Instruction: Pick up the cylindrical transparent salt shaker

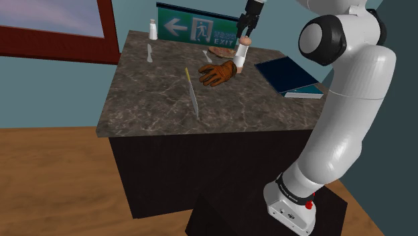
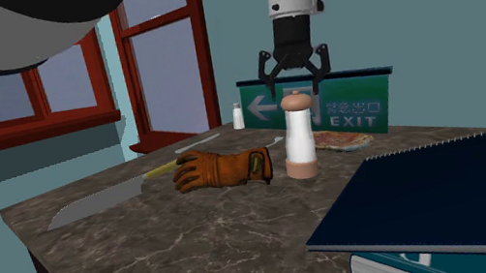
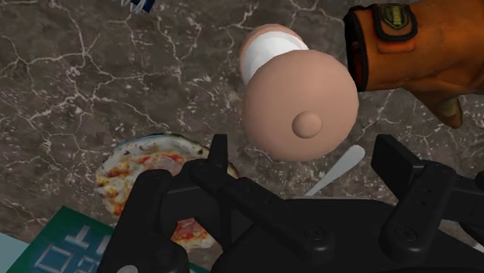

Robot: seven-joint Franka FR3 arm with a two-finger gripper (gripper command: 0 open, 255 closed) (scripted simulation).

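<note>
A tall cylindrical shaker (image 1: 240, 56) with a white body and a tan domed cap stands upright on the dark marble counter (image 1: 154, 100), right beside a brown glove (image 1: 218, 72). My black gripper (image 1: 242, 30) hangs open just above its cap, not touching it. In the second exterior view the gripper (image 2: 293, 73) is spread over the shaker (image 2: 298, 137). In the wrist view the cap (image 3: 299, 101) sits just ahead of the gripper (image 3: 308, 159), between the lines of its fingers. A second, small white shaker (image 1: 153, 29) stands at the counter's far corner by the sign.
A green exit sign (image 2: 344, 107) stands behind the tall shaker, with a pizza slice (image 2: 341, 139) at its foot. A long knife (image 1: 193, 94) lies mid-counter. A dark blue notebook (image 2: 436, 201) rests on a book. A white utensil (image 3: 337, 171) lies near the shaker.
</note>
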